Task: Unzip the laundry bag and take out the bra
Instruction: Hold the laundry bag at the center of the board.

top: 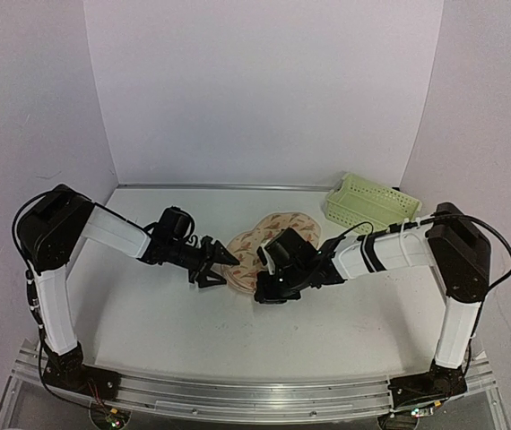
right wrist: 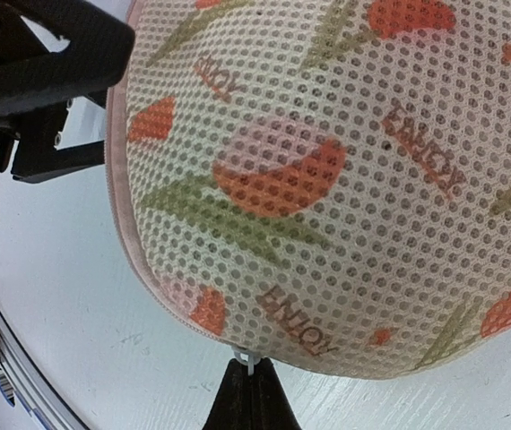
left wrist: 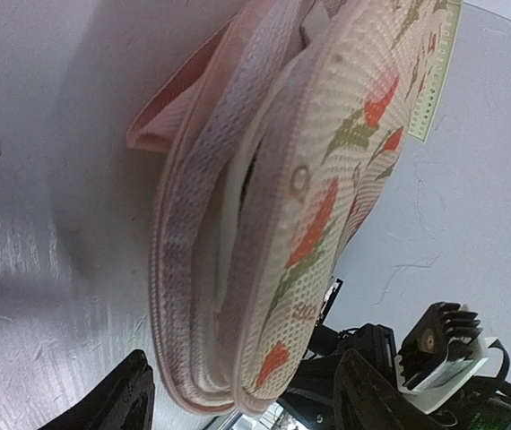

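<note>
The laundry bag [top: 269,235], beige mesh with orange-red leaf prints and a pinkish zip rim, lies mid-table. My left gripper [top: 222,267] is open at its left end; in the left wrist view the fingers [left wrist: 125,403] stand wide on either side of the bag's edge [left wrist: 238,269] without touching it. A narrow gap shows between the two rims, with something pale inside; I cannot tell if it is the bra. My right gripper [right wrist: 254,374] is shut on the small white zip pull [right wrist: 252,363] at the bag's near edge [right wrist: 327,206]. In the top view it [top: 263,288] sits at the bag's front.
A pale-green plastic basket [top: 369,204] stands at the back right, just behind the bag, and also shows in the left wrist view [left wrist: 439,63]. White walls close the table's back and sides. The left gripper body [right wrist: 40,63] sits close to the right one.
</note>
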